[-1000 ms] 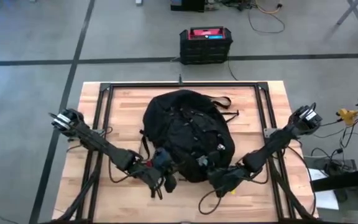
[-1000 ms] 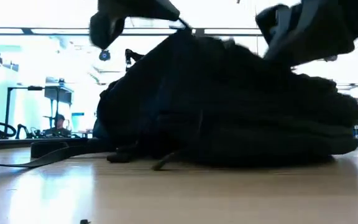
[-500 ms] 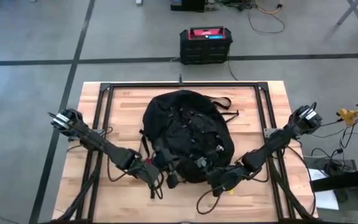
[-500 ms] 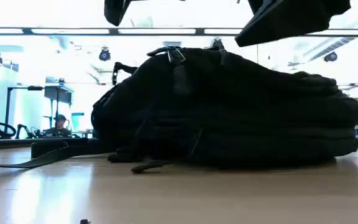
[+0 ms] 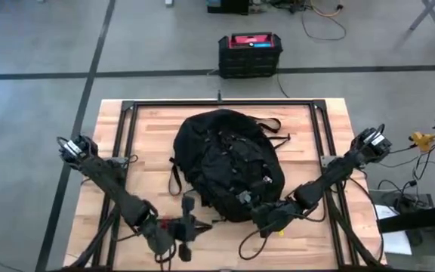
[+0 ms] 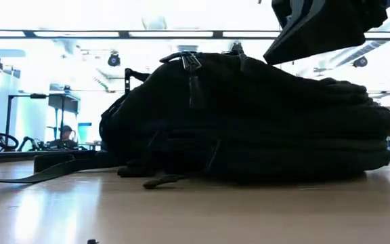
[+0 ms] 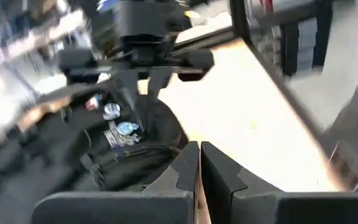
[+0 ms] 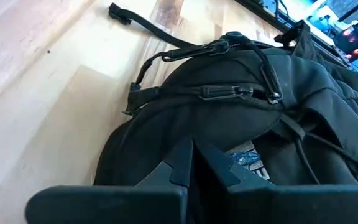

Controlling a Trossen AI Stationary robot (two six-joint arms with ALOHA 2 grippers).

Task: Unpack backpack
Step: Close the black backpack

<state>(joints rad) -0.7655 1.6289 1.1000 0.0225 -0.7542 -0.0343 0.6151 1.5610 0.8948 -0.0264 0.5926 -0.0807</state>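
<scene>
On the table (image 5: 308, 128), one backpack (image 5: 227, 162) lies between two grippers, left (image 5: 186, 229) and right (image 5: 257, 214), both closed, empty.

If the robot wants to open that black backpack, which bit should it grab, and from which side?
Probably the zipper pulls lying along the rounded top seam of the backpack. They stand proud of the fabric as small tabs, so shut fingers could pinch one. The right gripper already faces that seam from the near table edge, so coming from there looks best.
</scene>
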